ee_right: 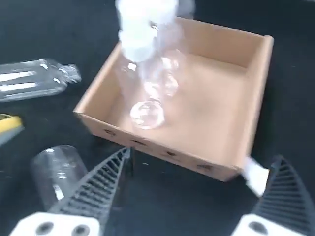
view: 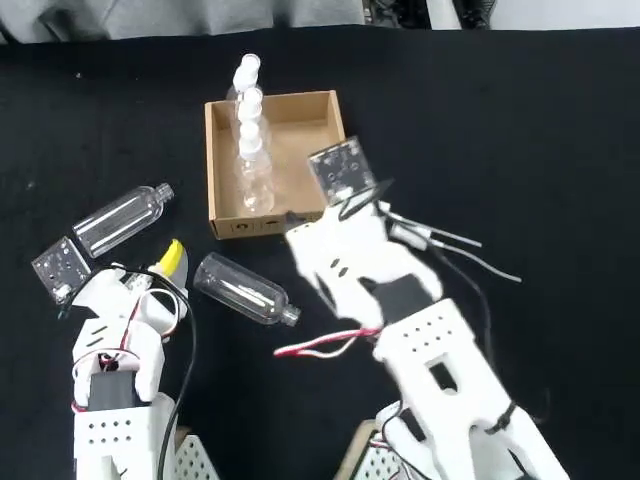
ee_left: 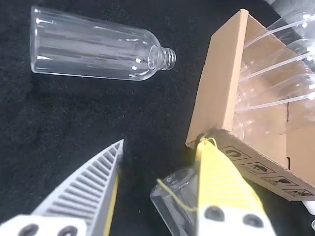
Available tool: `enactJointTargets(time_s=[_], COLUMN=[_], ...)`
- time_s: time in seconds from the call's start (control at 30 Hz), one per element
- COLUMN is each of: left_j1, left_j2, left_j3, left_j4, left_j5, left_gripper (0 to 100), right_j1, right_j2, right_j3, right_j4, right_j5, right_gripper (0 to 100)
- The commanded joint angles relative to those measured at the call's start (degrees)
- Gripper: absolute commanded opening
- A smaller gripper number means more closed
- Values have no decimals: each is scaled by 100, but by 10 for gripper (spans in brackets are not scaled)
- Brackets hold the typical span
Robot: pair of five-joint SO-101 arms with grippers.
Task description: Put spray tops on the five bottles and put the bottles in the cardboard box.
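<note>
The cardboard box (view: 300, 120) (ee_left: 220, 98) (ee_right: 206, 118) holds three clear bottles with white spray tops (view: 250, 135) (ee_right: 147, 73) along one wall. Two clear bottles without tops lie on the black table: one (view: 122, 218) (ee_left: 98, 49) (ee_right: 34, 81) left of the box, one (view: 243, 289) (ee_right: 56, 172) in front of it. Two loose spray tops (view: 425, 238) with long tubes lie right of the box. My left gripper (view: 155, 265) (ee_left: 161, 143) is open between the lying bottles. My right gripper (view: 335, 210) (ee_right: 203, 157) hangs open over the box's front wall, a white spray top (ee_right: 256, 178) beside one finger.
The table is covered in black cloth (view: 520, 120), with wide free room at the right and back. Red and white cables (view: 320, 345) trail from the right arm. A grey surface (view: 180, 15) borders the far edge.
</note>
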Motion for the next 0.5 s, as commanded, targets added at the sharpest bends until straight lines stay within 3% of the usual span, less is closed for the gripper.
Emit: enactJointTargets(time_s=[0.0,0.47], left_j1=[-57,-57], left_j2=[-53,-53], left_j3=[-92,-92], left_j4=[-149,-149], left_j5=[-62,-62], left_gripper=[212,212], right_j1=[642,1160], right_j2=[-268,-268], right_j3=[-875,-1613], right_j4=[730,1670], right_j5=[176,738], right_gripper=[360,360])
